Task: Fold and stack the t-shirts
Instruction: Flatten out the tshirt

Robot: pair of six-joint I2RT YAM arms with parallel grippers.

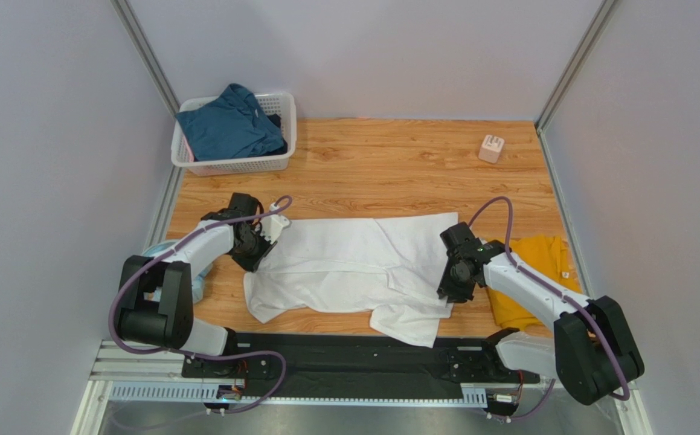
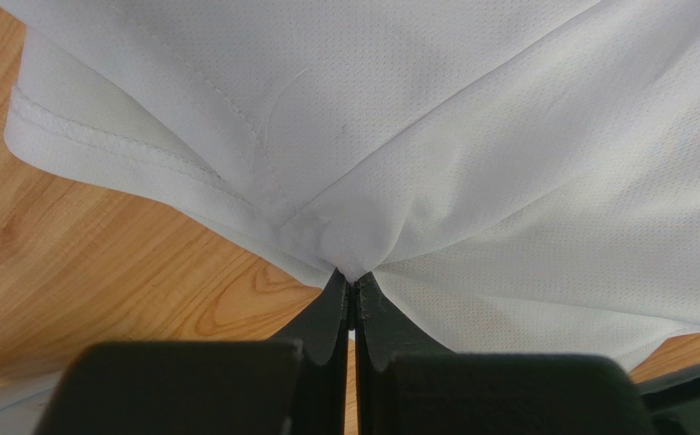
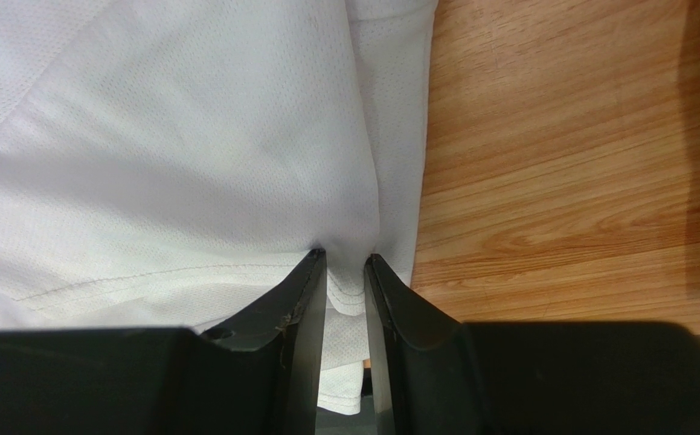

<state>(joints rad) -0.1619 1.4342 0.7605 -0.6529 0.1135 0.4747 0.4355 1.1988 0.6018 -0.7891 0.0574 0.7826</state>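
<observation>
A white t-shirt [image 1: 353, 263] lies spread across the middle of the wooden table. My left gripper [image 1: 267, 237] is at its left edge; in the left wrist view the gripper [image 2: 351, 279] is shut on a pinched fold of the white cloth [image 2: 508, 136]. My right gripper [image 1: 450, 288] is at the shirt's right edge. In the right wrist view its jaws [image 3: 344, 258] stand a narrow gap apart, with the hem of the white cloth [image 3: 190, 136] between them. A mustard-yellow t-shirt [image 1: 535, 272] lies at the right. A dark teal t-shirt [image 1: 231, 127] sits in the basket.
The white lattice basket [image 1: 235, 165] stands at the back left corner. A small pale block [image 1: 491, 148] sits at the back right. A pale-blue curved object [image 1: 197, 288] lies by the left arm. Grey walls close in the table on three sides.
</observation>
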